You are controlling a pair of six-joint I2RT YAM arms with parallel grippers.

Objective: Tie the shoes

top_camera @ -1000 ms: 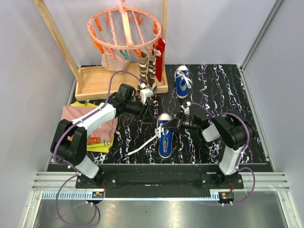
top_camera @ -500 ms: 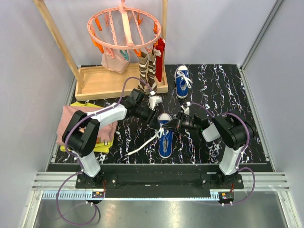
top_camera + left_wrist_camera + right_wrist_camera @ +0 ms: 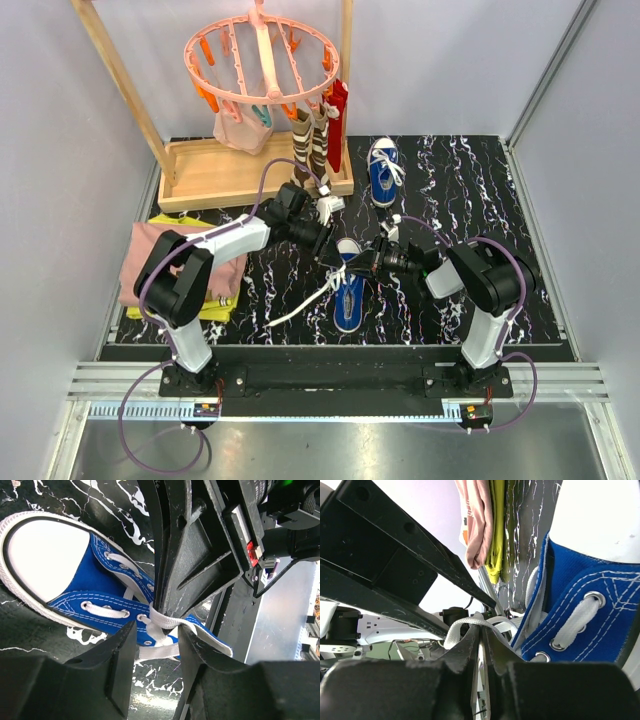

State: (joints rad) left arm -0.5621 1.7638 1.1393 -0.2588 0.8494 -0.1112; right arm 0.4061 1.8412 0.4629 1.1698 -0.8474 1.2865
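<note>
Two blue shoes with white laces lie on the black marbled mat: the near shoe (image 3: 347, 295) between the arms and the far shoe (image 3: 383, 172) behind it. My right gripper (image 3: 352, 268) is shut on a loop of the near shoe's white lace (image 3: 462, 626), just above the eyelets of the near shoe (image 3: 580, 600). My left gripper (image 3: 330, 255) stands open right beside it. In the left wrist view the pinched lace (image 3: 162, 622) runs down between the left gripper (image 3: 156, 652)'s fingers and drapes over the right one. The white toe cap (image 3: 45, 555) shows at upper left.
A loose lace end (image 3: 298, 308) trails left of the near shoe across the mat. A wooden tray (image 3: 200, 170) with a pink round peg hanger (image 3: 260, 60) and hanging socks (image 3: 318, 140) stands at the back left. Folded pink and yellow clothes (image 3: 150, 270) lie at the left edge.
My left arm has moved slightly right, closer to the near shoe, and its gripper sits next to the right gripper. The right arm and the lace it holds have stayed put.
</note>
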